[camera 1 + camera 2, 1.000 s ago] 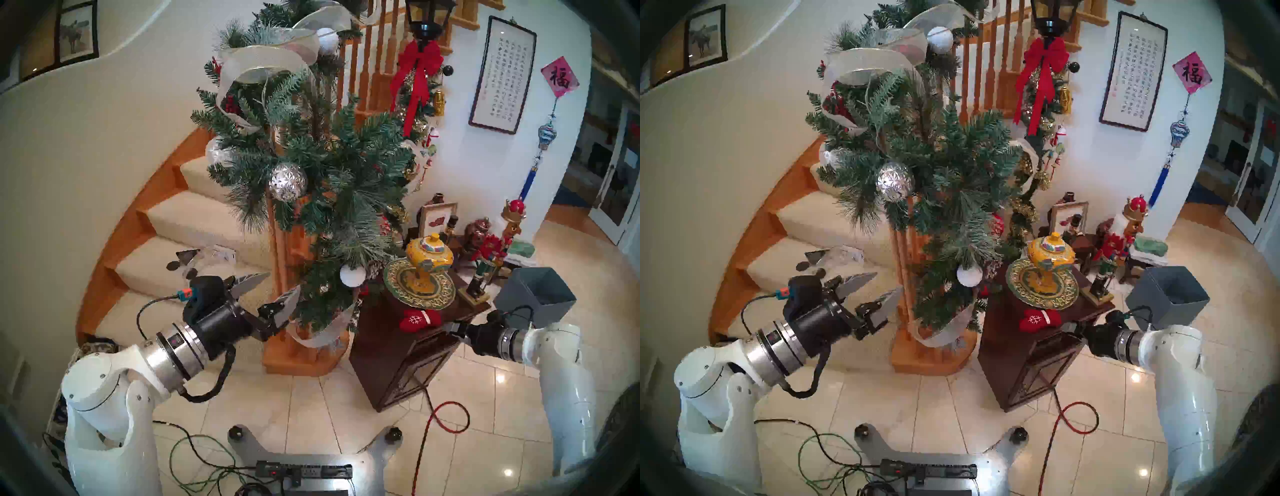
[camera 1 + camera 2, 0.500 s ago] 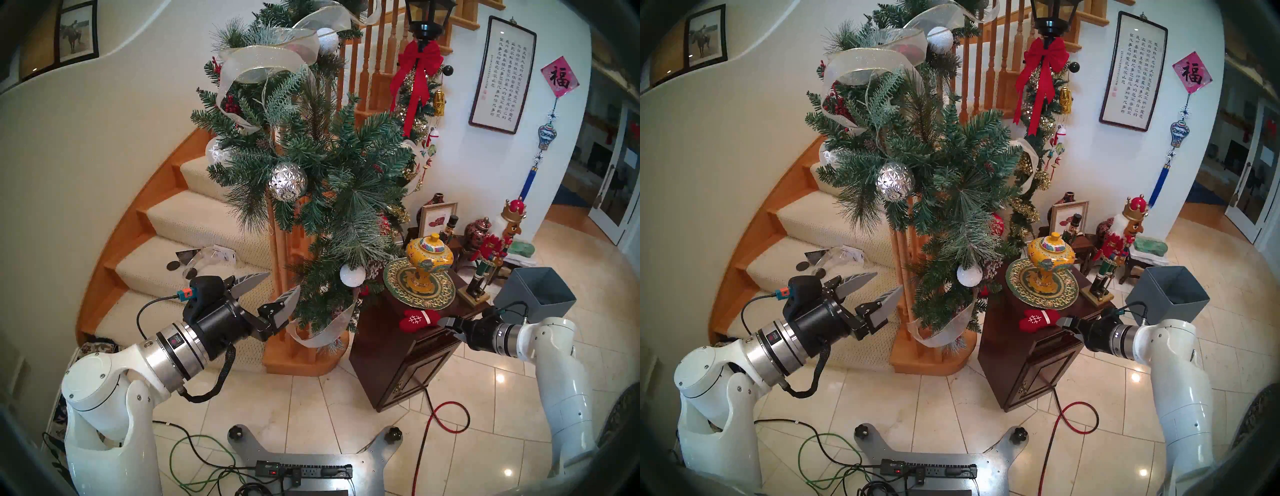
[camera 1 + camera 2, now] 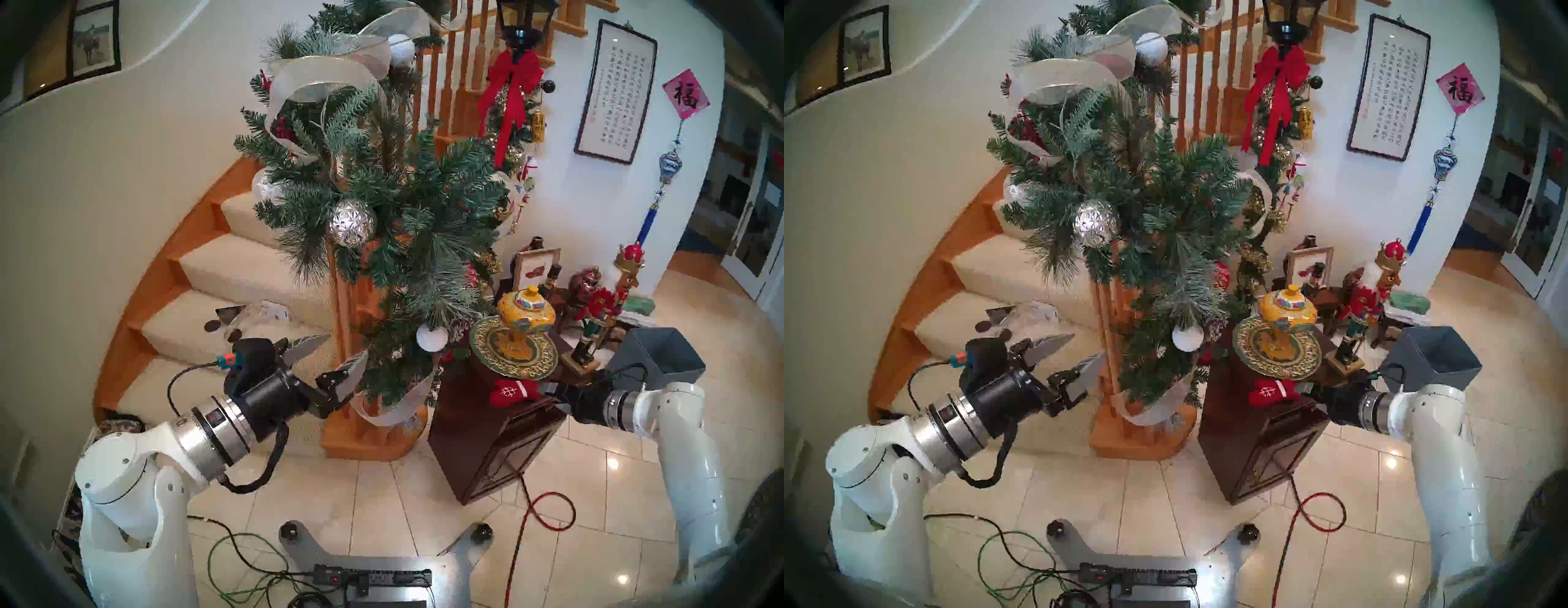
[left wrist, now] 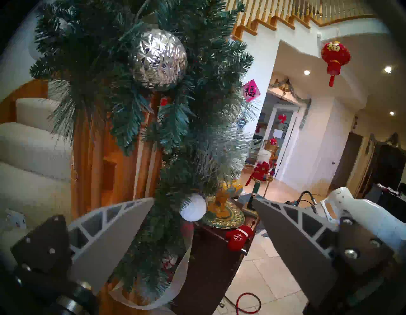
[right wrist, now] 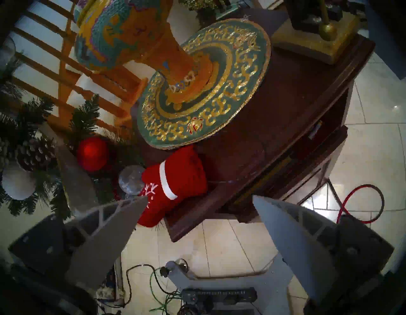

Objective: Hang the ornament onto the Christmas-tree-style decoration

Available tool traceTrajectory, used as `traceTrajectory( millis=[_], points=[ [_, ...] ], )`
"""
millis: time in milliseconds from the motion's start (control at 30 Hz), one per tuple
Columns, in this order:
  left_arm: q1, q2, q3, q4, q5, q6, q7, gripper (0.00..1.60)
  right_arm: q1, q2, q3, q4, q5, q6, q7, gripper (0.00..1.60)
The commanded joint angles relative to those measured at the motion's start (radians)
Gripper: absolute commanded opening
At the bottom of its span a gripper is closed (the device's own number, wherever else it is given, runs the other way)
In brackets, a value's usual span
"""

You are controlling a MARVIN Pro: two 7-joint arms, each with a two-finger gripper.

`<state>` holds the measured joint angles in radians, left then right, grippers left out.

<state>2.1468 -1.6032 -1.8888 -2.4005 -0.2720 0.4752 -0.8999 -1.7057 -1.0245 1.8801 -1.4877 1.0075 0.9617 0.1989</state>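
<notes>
Meanwhile, over the last second the right gripper (image 5: pixel 200 199) had been brought in from the right toward the mitten (image 3: pixel 513 391), which was left lying on the near corner of the dark cabinet (image 3: pixel 475 429), just beside the green and gold plate (image 3: pixel 535 366). A grasp was judged imminent but not yet made; the jaws were held apart. The left gripper (image 3: pixel 329 354), also spread wide and empty, had been kept level beside the garland (image 3: pixel 407 220)
</notes>
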Motion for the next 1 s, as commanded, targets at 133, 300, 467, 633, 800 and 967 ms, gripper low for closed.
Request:
traceTrajectory(
  millis=[133, 300, 467, 633, 800, 967],
  points=[
    [-0.001, 0.0, 0.0, -0.005, 0.001, -0.001, 0.0, 1.6, 0.0, 0.029, -0.003, -0.006, 0.067, -0.002, -0.034, 1.6],
    [-0.001, 0.0, 0.0, -0.005, 0.001, -0.001, 0.0, 1.6, -0.003, 0.035, -0.008, -0.007, 0.083, -0.002, -0.046, 1.6],
    [-0.001, 0.0, 0.0, -0.005, 0.001, -0.001, 0.0, 1.6, -0.003, 0.035, -0.012, -0.007, 0.098, -0.002, -0.058, 1.6],
    [-0.001, 0.0, 0.0, -0.005, 0.001, -0.001, 0.0, 1.6, 0.004, 0.034, -0.02, -0.004, 0.107, -0.002, -0.073, 1.6],
    [-0.001, 0.0, 0.0, -0.005, 0.001, -0.001, 0.0, 1.6, 0.011, 0.034, -0.03, 0.001, 0.113, -0.002, -0.079, 1.6],
    [-0.001, 0.0, 0.0, -0.005, 0.001, -0.001, 0.0, 1.6, 0.014, 0.037, -0.039, 0.003, 0.118, -0.002, -0.084, 1.6]
  ],
)
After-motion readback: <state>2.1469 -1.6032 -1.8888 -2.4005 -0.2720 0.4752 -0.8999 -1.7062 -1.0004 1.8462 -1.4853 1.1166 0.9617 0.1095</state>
